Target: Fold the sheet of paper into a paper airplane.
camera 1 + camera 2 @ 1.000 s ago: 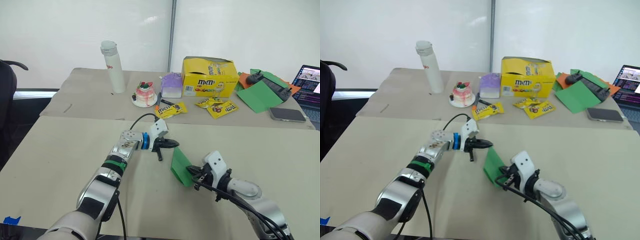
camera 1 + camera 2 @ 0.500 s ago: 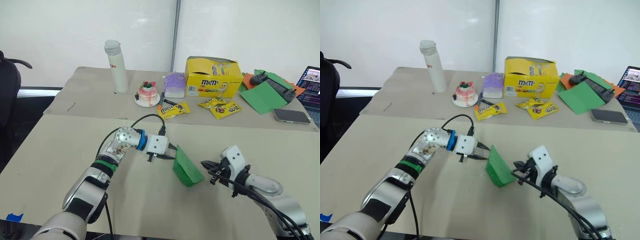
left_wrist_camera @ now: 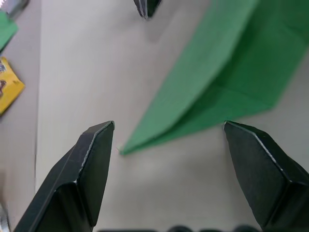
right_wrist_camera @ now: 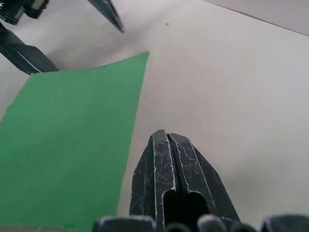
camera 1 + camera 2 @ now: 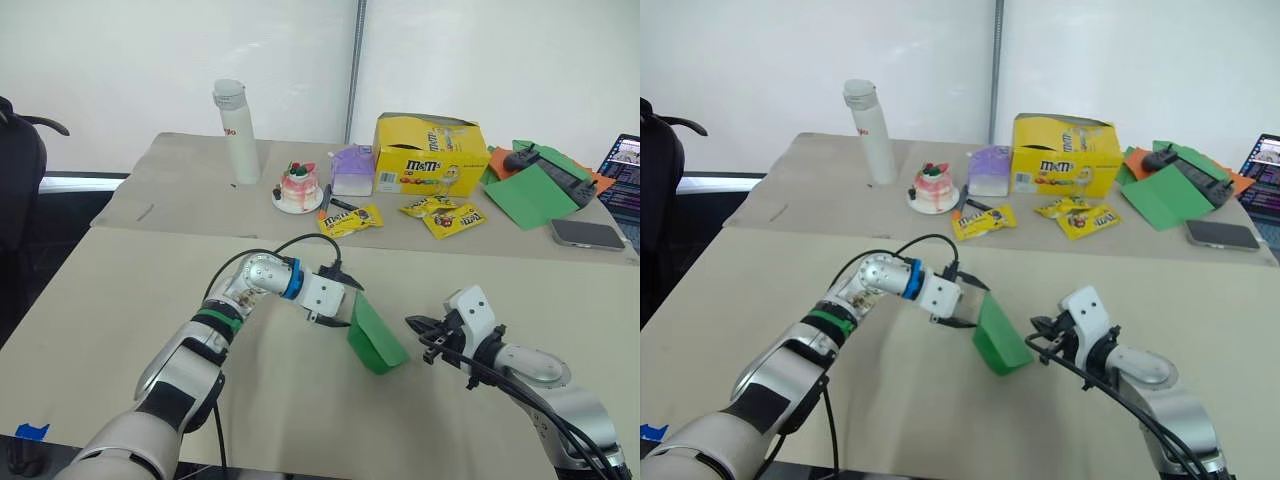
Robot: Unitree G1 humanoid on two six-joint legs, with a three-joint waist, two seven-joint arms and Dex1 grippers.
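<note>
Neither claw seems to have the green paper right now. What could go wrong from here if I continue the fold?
1. The paper airplane lies loose on the table, partly folded with a flap raised. The open left claw sits at its edge; closing there may push it away rather than pinch it.
2. The right claw is shut and apart from the paper, so nothing pins it; it could slide or unfold.

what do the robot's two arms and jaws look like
Both arms are silver metal with black sections and loose black cables. The left arm carries a green band and a blue ring ahead of a white wrist block. The left gripper and right gripper each end in two black, tapered jaws; the right wrist housing is also white.
</note>
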